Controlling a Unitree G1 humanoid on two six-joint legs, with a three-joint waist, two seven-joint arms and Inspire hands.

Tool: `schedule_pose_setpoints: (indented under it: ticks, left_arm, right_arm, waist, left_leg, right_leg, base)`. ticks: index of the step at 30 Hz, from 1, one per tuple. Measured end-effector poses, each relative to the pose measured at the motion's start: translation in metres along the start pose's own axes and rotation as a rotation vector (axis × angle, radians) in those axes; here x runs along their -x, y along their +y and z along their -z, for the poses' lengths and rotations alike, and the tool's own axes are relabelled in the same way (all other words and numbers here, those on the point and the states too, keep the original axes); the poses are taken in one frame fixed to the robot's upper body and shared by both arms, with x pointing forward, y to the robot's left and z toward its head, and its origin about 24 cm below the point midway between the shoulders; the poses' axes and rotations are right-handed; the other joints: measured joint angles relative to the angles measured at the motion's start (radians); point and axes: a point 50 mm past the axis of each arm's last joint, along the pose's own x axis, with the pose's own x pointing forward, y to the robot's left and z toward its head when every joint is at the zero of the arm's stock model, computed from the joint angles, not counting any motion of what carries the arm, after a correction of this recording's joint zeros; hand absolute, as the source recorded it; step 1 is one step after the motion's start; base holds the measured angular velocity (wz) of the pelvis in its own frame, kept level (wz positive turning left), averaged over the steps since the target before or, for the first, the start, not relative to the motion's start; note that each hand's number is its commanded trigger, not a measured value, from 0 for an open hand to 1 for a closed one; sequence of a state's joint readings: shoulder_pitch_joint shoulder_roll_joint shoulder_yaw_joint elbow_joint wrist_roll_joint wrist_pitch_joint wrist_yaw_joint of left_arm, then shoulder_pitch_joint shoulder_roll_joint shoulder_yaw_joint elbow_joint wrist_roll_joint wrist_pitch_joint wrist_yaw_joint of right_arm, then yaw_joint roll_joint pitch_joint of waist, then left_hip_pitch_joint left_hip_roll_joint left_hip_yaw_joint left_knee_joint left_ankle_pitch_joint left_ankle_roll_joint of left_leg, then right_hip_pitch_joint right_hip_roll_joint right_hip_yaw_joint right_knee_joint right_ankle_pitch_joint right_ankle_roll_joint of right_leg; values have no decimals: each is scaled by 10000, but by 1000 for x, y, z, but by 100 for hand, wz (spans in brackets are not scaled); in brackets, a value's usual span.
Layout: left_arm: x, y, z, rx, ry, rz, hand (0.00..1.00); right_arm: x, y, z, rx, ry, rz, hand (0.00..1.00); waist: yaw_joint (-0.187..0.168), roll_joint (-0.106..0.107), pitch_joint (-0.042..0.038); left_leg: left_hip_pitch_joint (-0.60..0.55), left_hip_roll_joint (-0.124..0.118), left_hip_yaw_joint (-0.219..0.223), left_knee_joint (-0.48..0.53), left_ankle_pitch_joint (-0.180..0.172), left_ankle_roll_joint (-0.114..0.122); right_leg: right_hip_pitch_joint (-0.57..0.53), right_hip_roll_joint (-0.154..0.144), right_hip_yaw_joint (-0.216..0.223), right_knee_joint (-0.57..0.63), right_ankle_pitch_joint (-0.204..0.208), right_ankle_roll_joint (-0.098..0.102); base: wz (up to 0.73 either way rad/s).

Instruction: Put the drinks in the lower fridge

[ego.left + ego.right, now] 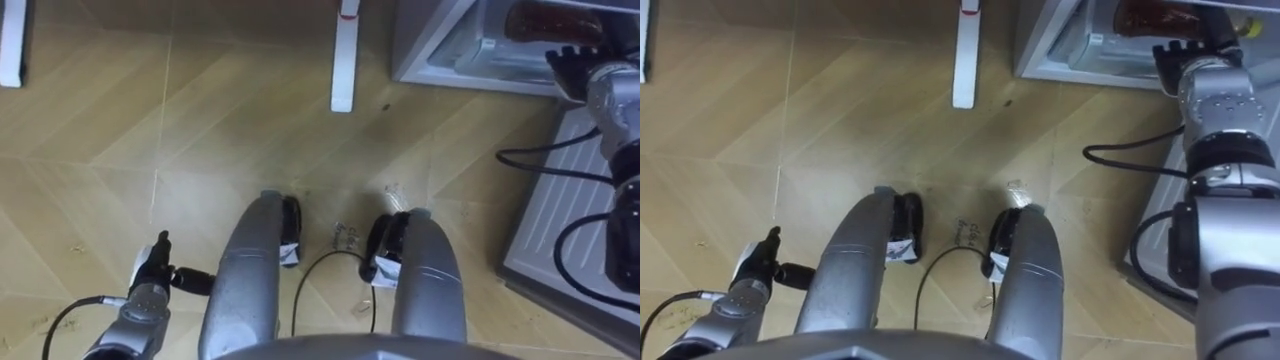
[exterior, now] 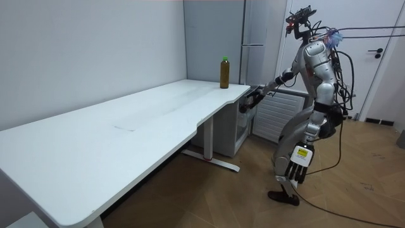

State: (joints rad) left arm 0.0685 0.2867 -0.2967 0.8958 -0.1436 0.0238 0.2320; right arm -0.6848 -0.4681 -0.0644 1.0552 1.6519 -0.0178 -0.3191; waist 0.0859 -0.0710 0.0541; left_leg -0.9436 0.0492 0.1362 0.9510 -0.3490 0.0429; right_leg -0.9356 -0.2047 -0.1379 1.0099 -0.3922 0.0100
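A dark reddish drink bottle point(image 1: 545, 20) lies at the mouth of the open lower fridge point(image 1: 440, 55), at the upper right of the eye views. My right hand point(image 1: 573, 62) reaches in from the right, its dark fingers open at the bottle's near end. In the room view that hand point(image 2: 249, 99) is stretched toward the fridge beyond the table's corner. A second bottle point(image 2: 224, 71), amber with a green cap, stands upright on the white table's point(image 2: 126, 133) far corner. My left hand point(image 1: 150, 272) hangs idle beside my left leg with relaxed fingers.
The fridge door point(image 1: 560, 200) stands swung open on my right, its ribbed white inner side facing me. A white table leg point(image 1: 344, 55) rests on the wooden floor just left of the fridge. I stand bent forward in front of table and fridge.
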Motion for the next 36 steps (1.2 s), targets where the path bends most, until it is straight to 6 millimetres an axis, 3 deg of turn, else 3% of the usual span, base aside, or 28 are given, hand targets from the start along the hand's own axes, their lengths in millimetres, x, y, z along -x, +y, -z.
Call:
schedule_pose_setpoints:
  ticks: [5, 21, 29, 32, 36]
  left_arm:
    - [-1, -1, -3, 39, -61, 19, 0]
    - [-5, -11, -12, 420, -23, 592, 0]
    - [-7, 0, -3, 1017, 375, 763, 0]
    - [-6, 6, 9, 1312, 814, 628, 0]
    - [-5, 12, 18, 1703, 1015, 515, 0]
  right_arm:
    - [0, -5, -1, 0, -65, 133, 0]
    - [-3, -61, -5, 427, -84, 1288, 0]
    - [0, -96, -8, 1133, 35, 1427, 0]
    - [2, -111, -10, 1315, 73, 1460, 0]
    - [5, -121, -14, 1231, 15, 1144, 0]
  waist:
    - [44, 65, 21]
    - [303, 186, 29]
    - [295, 180, 33]
    - [264, 162, 42]
    - [64, 157, 39]
  left_leg:
    - [255, 5, 36, -187, -1, 1]
    - [2431, -47, 183, -1678, 48, -70]
    - [3563, -84, 222, -2331, 70, -102]
    - [4317, -95, 274, -2896, 85, -120]
    - [4864, -50, 302, -3212, 122, -173]
  right_leg:
    - [251, 24, -13, -209, 34, 29]
    - [2357, 83, -84, -1631, 144, 199]
    - [3534, 189, -155, -2497, 258, 334]
    - [4248, 273, -150, -3044, 386, 392]
    - [4825, 448, -145, -3597, 560, 405]
  base:
    - [-1]
    - [-1]
    - [-3]
    - [-12]
    - [-12]
